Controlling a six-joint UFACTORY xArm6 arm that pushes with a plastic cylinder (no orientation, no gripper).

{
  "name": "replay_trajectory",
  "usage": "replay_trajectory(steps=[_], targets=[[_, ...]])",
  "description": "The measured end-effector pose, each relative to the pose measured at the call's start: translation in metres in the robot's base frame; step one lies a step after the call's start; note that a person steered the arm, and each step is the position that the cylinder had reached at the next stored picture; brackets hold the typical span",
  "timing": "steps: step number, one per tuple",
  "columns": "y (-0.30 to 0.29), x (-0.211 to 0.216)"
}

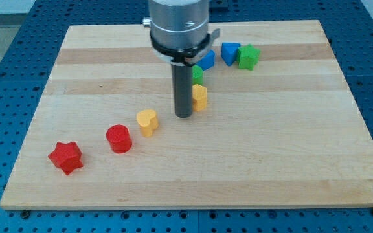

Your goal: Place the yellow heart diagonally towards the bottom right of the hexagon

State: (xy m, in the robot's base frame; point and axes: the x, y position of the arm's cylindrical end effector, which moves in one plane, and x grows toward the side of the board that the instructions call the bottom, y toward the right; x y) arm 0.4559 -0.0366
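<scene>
Between the yellow heart-shaped block (147,122) and yellow hexagon block (200,97), you see my tip (184,115), jawless, touching the hexagon's left side.

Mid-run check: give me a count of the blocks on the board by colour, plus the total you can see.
Red: 2, a star and a cylinder
Yellow: 2, a heart and a block beside my tip
Blue: 2, a triangle and a block partly hidden
Green: 2, a star and a block mostly hidden
Total: 8
</scene>
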Motion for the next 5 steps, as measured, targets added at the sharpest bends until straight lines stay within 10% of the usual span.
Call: replay_trajectory(steps=[3, 5], targets=[[-0.094, -0.010], [-0.080, 0.056]])
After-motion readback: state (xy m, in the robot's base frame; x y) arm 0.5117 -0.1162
